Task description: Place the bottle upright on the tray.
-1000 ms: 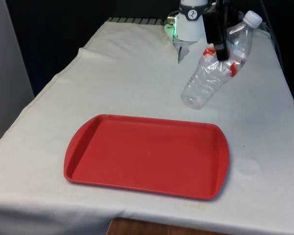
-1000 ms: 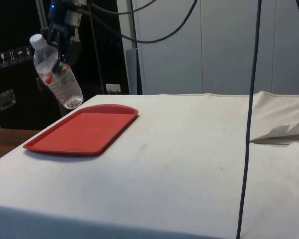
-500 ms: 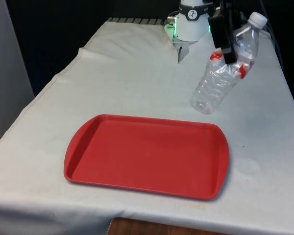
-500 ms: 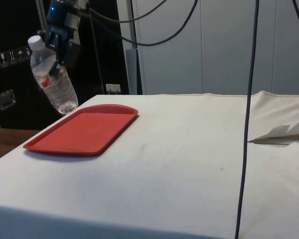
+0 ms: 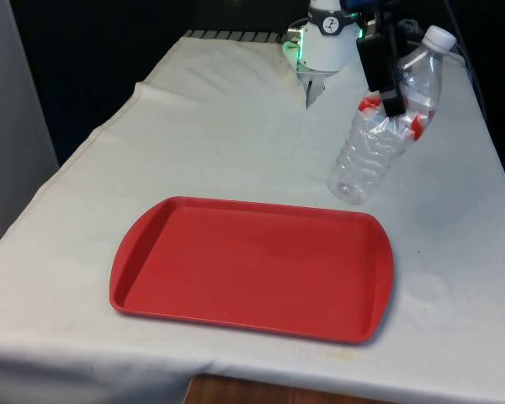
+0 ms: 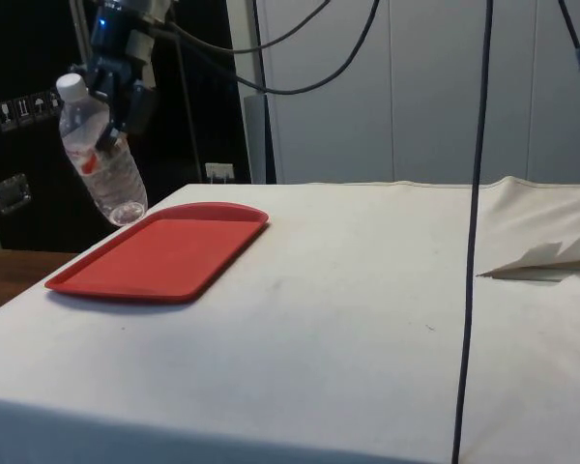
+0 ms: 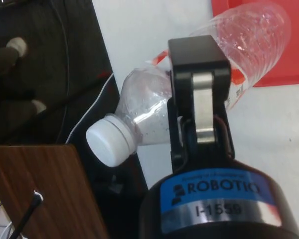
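Above the table, beside the red tray (image 5: 251, 268), the gripper (image 5: 385, 76) clamps a tilted clear plastic bottle (image 5: 385, 126), which should be righted before lowering.

The red tray (image 5: 252, 268) lies bare near the table's (image 5: 194, 126) front edge, open from above on every side. The cloth between tray and far edge carries nothing.

Even, soft overhead light leaves the table (image 5: 219, 126) bright and the backdrop dark. The tray (image 5: 252, 268) casts only a thin shadow. Faint glints mark the bottle (image 5: 387, 126); its cap (image 7: 109, 140) looks slightly soft up close.
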### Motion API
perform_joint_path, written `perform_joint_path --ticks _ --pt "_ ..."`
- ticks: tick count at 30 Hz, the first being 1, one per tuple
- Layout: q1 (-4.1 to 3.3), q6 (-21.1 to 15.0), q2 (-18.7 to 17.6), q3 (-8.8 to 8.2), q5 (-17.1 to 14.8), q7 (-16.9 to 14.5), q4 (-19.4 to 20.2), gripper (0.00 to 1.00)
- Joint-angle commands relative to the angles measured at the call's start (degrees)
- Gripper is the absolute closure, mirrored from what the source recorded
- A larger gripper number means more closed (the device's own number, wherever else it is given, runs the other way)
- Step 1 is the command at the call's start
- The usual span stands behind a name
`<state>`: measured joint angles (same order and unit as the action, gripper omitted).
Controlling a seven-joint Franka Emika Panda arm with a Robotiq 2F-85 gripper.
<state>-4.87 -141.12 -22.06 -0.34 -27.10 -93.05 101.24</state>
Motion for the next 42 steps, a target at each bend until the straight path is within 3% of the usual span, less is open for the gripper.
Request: perform_joint_path --ticks 1,5,6,8,12,14,15,16,22,23,24,30,31,32,38,39,40,41,42 --pt "0.4 0.57 -0.29 0.17 -0.46 -1.09 -0.4 0.66" --pt "0.52 1.2 -0.52 -0.29 -0.97 -2.86 -0.46 0.66" --pt "0.17 0.86 -0.23 -0.57 -0.69 -2.29 0.0 0.66" --pt "0.69 1.72 -0.74 -0.63 -1.2 -4.01 -0.63 0.66" --pt "0.86 2.46 -1.09 -1.2 -1.43 -5.5 -0.97 0.66" --pt "0.86 2.86 -1.26 -1.49 -1.49 -6.13 -1.2 0.66" --pt "0.46 2.69 -1.03 -1.89 -1.09 -5.56 -0.74 0.66" --pt "0.92 3.04 -1.43 -1.66 -1.6 -6.53 -1.32 0.66" --pt "1.15 4.24 -2.64 -3.04 -3.09 -10.03 -2.41 0.66" --pt "0.69 3.84 -2.23 -3.27 -2.75 -9.34 -1.83 0.66" --pt "1.15 4.41 -2.81 -3.21 -3.32 -10.49 -2.58 0.66" --pt "1.43 5.56 -4.18 -4.13 -4.87 -13.41 -3.78 0.66" --pt "1.03 5.27 -3.84 -4.47 -4.53 -12.78 -3.32 0.66" --pt "1.43 5.73 -4.41 -4.3 -5.16 -13.81 -3.9 0.66" --pt "1.78 7.16 -5.9 -4.93 -7.85 -16.96 -4.81 0.66" --pt "1.78 7.51 -6.13 -5.1 -8.37 -17.42 -4.93 0.66" --pt "1.32 7.28 -5.79 -5.5 -8.02 -16.96 -4.53 0.66" --pt "1.83 7.85 -6.3 -5.16 -8.82 -17.82 -5.04 0.66" --pt "1.89 8.19 -6.47 -5.27 -9.34 -18.28 -5.16 0.66"
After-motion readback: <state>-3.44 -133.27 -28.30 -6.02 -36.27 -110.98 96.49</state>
